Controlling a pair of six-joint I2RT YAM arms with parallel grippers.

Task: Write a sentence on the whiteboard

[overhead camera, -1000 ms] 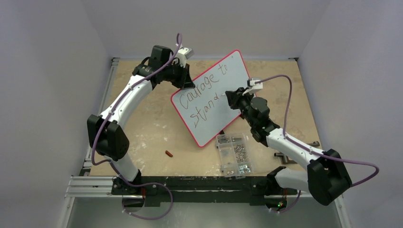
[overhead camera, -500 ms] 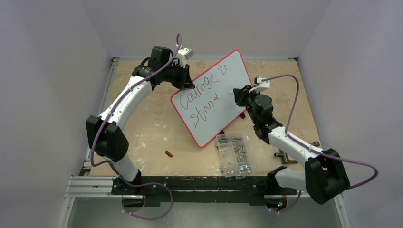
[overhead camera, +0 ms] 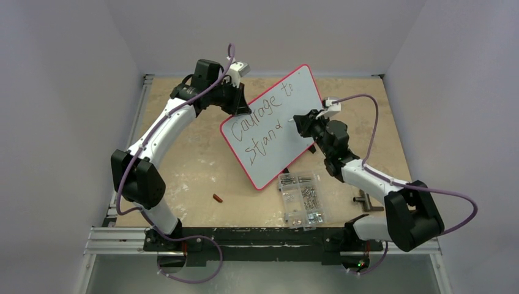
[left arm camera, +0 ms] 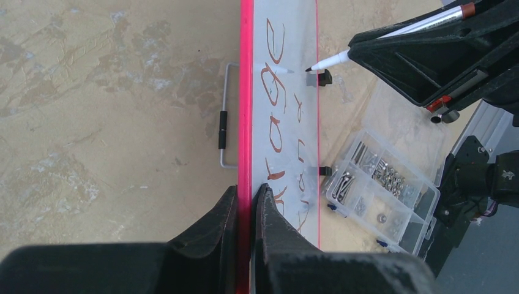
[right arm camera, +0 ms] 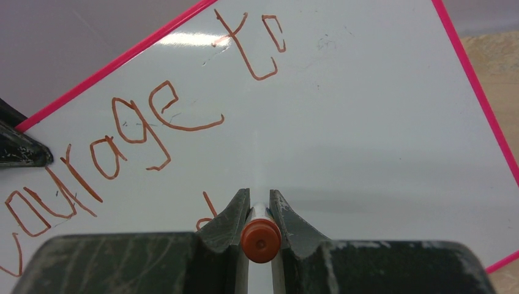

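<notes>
right hand (overhead camera: 303,124) swung back in toward whiteboard (overhead camera: 278,156), elbow drawn closer. whiteboard propped tilted at mid desk (overhead camera: 183,165); judged light, stiff, slick-faced, best taken at rim, where left hand (left arm camera: 246,193) is clamped narrow. sentence (overhead camera: 260,116) reads "courage to stand". marker (left arm camera: 333,60) pinched in right hand, tip contact not determinable. clear compartment box (overhead camera: 301,199) lies near board's lower corner, screws (left arm camera: 373,168) sorted inside.
</notes>
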